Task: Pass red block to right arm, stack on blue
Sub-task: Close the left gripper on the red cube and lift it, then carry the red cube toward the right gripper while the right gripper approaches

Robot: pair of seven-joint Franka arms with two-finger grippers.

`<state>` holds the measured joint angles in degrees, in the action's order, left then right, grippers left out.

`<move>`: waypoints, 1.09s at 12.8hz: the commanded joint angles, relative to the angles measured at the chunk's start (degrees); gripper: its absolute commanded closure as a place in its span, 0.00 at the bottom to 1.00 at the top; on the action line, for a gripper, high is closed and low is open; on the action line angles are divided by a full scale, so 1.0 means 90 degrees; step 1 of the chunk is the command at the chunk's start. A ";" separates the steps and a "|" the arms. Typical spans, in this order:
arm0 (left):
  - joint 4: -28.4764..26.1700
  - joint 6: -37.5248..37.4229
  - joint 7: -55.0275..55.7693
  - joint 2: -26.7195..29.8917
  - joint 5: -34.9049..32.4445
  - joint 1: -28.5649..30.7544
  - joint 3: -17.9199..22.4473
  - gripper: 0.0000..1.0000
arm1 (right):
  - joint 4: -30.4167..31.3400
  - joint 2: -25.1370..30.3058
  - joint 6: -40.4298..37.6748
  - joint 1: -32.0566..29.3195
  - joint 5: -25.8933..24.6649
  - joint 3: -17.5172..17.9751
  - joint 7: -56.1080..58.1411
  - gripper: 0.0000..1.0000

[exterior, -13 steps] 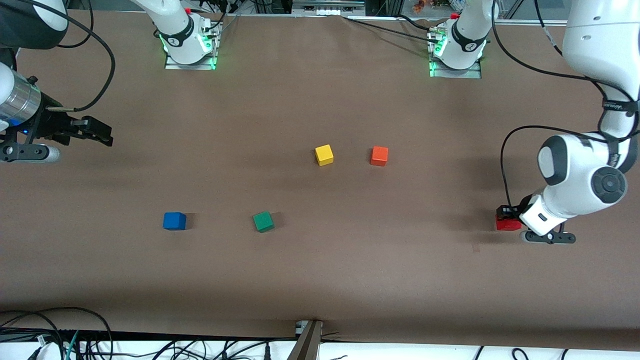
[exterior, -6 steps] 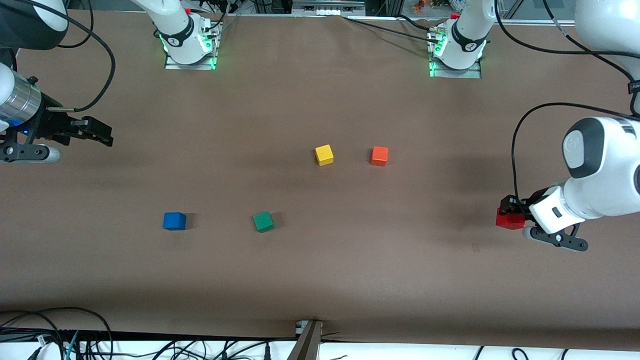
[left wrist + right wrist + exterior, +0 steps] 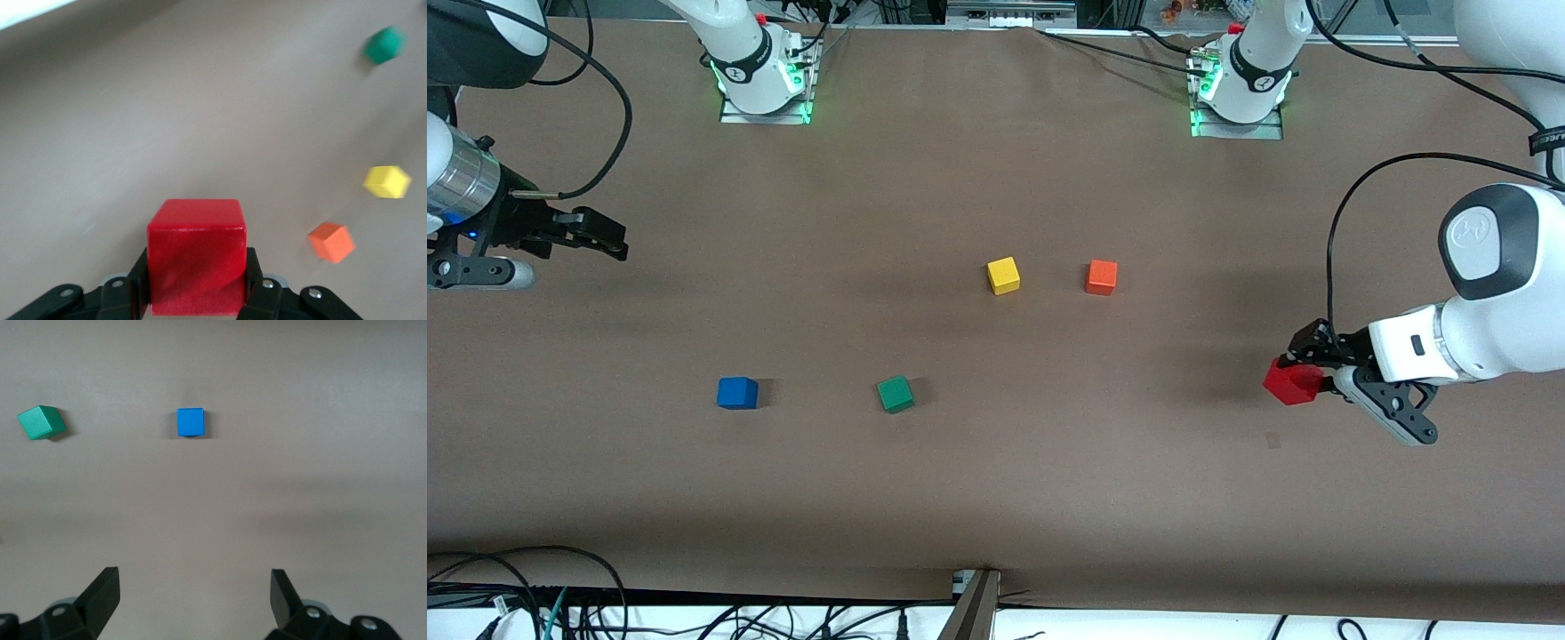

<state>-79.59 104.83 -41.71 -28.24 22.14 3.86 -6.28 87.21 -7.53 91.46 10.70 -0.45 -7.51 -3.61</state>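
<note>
My left gripper (image 3: 1303,372) is shut on the red block (image 3: 1291,382) and holds it tilted, lifted above the table at the left arm's end. In the left wrist view the red block (image 3: 195,257) sits between the black fingers (image 3: 261,293). The blue block (image 3: 736,392) rests on the table toward the right arm's end; it also shows in the right wrist view (image 3: 190,422). My right gripper (image 3: 609,240) is open and empty, waiting above the table at the right arm's end, with its fingertips (image 3: 101,590) spread wide.
A green block (image 3: 895,393) lies beside the blue one. A yellow block (image 3: 1003,275) and an orange block (image 3: 1101,276) lie mid-table, farther from the front camera. The arm bases (image 3: 760,80) stand along the table's back edge.
My left gripper has lifted the red block off the table and carried it a little toward the table's middle, the wrist turning level. The right arm has not moved.
</note>
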 commanded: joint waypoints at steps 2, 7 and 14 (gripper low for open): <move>-0.0043 -0.0027 -0.1485 -0.0113 0.1724 -0.0009 -0.0044 1.00 | -0.0091 -0.0013 -0.0074 -0.0008 0.0011 0.0005 0.0020 0.00; -0.0053 0.0206 -0.2931 -0.0563 0.4061 -0.0214 -0.0395 1.00 | -0.0091 -0.0013 -0.0094 -0.0008 0.0001 0.0005 0.0020 0.00; -0.0043 0.0686 -0.4738 -0.0807 0.6240 -0.1043 -0.0542 1.00 | -0.0071 -0.0549 -0.0103 0.0206 0.0118 0.0111 0.0166 0.00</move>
<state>-80.14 110.01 -79.83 -35.28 74.93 -3.95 -11.16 87.30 -10.94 91.49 10.92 -0.16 -7.19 -3.10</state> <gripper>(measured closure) 0.445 0.000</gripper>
